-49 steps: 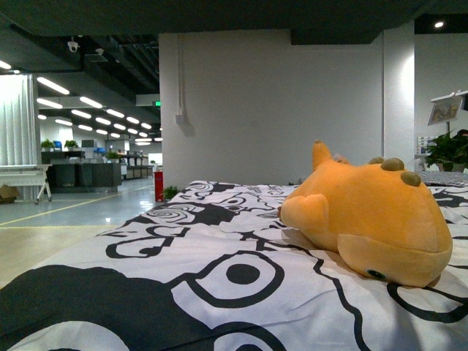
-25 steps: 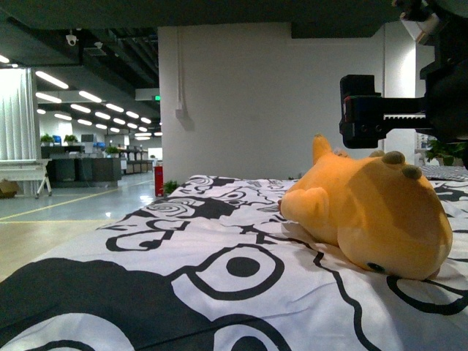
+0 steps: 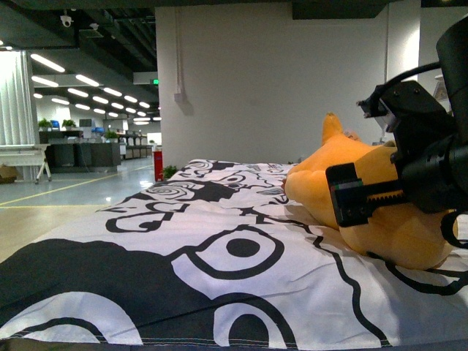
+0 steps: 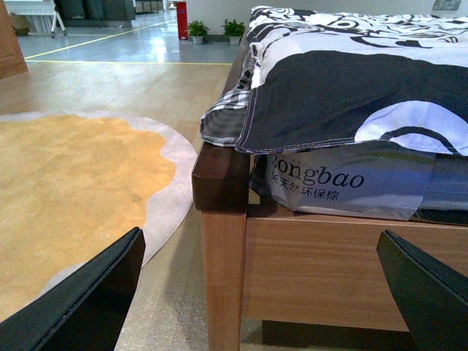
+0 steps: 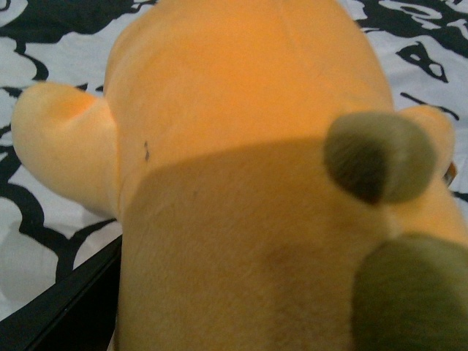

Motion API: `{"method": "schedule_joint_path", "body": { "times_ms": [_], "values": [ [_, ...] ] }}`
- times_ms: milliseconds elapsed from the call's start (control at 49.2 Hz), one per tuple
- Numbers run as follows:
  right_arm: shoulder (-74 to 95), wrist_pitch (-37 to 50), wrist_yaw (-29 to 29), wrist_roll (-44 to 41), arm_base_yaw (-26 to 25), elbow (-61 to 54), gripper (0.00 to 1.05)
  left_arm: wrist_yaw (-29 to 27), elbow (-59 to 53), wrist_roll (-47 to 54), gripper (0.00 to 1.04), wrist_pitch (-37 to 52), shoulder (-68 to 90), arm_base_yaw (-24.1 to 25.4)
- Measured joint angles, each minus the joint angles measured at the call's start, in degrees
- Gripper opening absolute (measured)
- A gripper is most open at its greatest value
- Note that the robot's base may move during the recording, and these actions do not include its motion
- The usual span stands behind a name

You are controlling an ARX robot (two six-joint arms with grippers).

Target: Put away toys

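Over the bedspread [image 3: 219,256], right claw [image 3: 376,194] hangs by plush [image 3: 322,183].

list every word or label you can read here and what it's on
"ongbao": printed on the mattress cover below the quilt; its first letters are hidden.
"天然环保棕": the smaller line just under it, on the same cover.
Green sign far down the hall: too small to read.
No other text is legible.
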Motion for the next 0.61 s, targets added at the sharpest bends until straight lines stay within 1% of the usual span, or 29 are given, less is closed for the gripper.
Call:
{"method": "schedule_joint_path", "body": {
  "times_ms": [203,264,284,305,447,609],
  "values": [
    [0.0,2.6,-0.6,1.0,1.2,-2.9,1.04,0.0,0.0,0.0,0.99,0.0,0.0,0.0],
    [-0.3,3.3,0.0,2.3,1.7,-3.0,0.96,0.0,0.0,0.0,0.99,0.0,0.0,0.0],
    [-0.3,3.3,0.0,2.3,1.8,-3.0,0.95,0.0,0.0,0.0,0.99,0.0,0.0,0.0],
    [-0.5,3.3,0.1,2.9,1.9,-3.0,0.91,0.0,0.0,0.0,0.99,0.0,0.0,0.0],
    [-2.1,3.3,0.2,5.6,2.1,-3.0,0.74,0.0,0.0,0.0,0.99,0.0,0.0,0.0],
    [-5.6,3.1,-1.6,8.5,2.1,-3.0,0.54,0.0,0.0,0.0,0.99,0.0,0.0,0.0]
  ]
}}
